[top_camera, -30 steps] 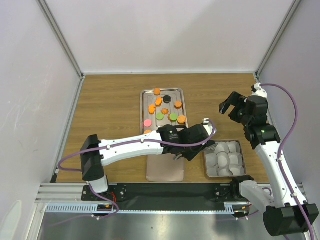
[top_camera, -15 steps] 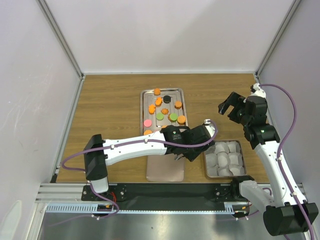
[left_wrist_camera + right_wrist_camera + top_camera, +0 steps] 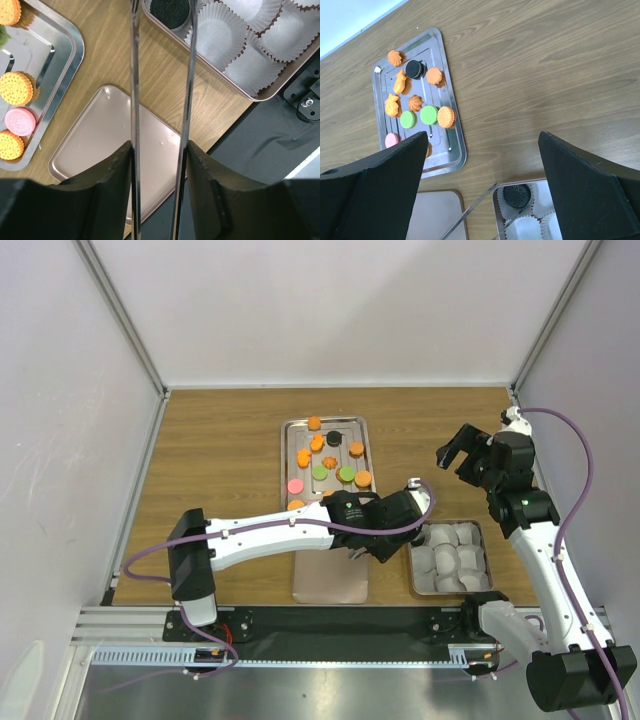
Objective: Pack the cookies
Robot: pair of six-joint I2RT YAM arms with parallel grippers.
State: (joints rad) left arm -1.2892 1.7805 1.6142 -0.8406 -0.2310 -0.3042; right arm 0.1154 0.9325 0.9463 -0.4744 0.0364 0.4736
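Black round cookie (image 3: 516,194) lies in the coppery square tin (image 3: 215,67), left gripper (image 3: 163,15) parted above it, right gripper (image 3: 455,452) wide, empty: next, lift clear.

Matt brown wood grain across the table (image 3: 220,460). Mirror-bright, smooth steel for the far tray (image 3: 70,45). Satin, rose-tinted metal on the near flat pan (image 3: 100,145) and on the box (image 3: 489,560) at right. Crimped white paper, matt, in the cups (image 3: 220,32). Rough, biscuity faces on the orange cookies (image 3: 15,87); embossed matt black on another (image 3: 170,9); smooth matt pink on one (image 3: 20,121).
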